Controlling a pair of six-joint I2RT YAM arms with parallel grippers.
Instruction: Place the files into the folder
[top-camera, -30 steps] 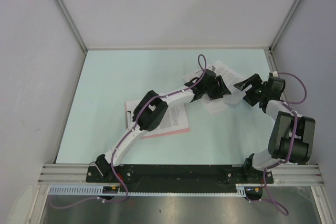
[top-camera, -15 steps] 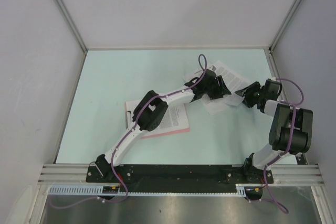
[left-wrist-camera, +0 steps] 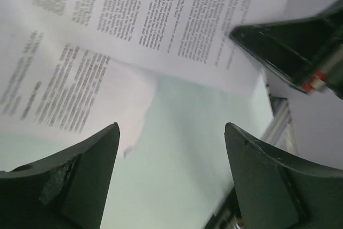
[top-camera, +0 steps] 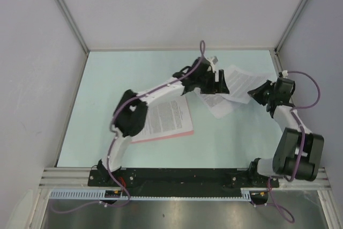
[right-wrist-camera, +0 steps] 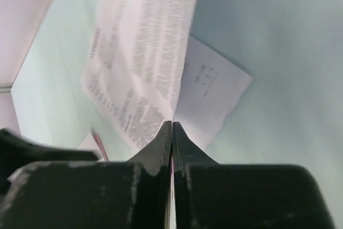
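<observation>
Sitting on pale counter [top-camera: 107, 95]: pink folder [top-camera: 177, 134], one printed sheet [top-camera: 163, 116] already lying on it. Remaining files [top-camera: 221, 105] loose on counter, right of folder and slightly beyond it, not touching it. Top loose sheet [right-wrist-camera: 161, 36] tilted, one edge raised. Right end effector [right-wrist-camera: 171, 126], farther right of folder, pinched together on that raised edge. Left end effector [left-wrist-camera: 171, 128], between folder and right one, fingers spread, nothing between. Judgement: task partly done; loose sheets yet to reach folder.

Right jaws pinch one printed sheet [right-wrist-camera: 158, 41] by its edge, above another sheet [right-wrist-camera: 214, 92] lying flat.
</observation>
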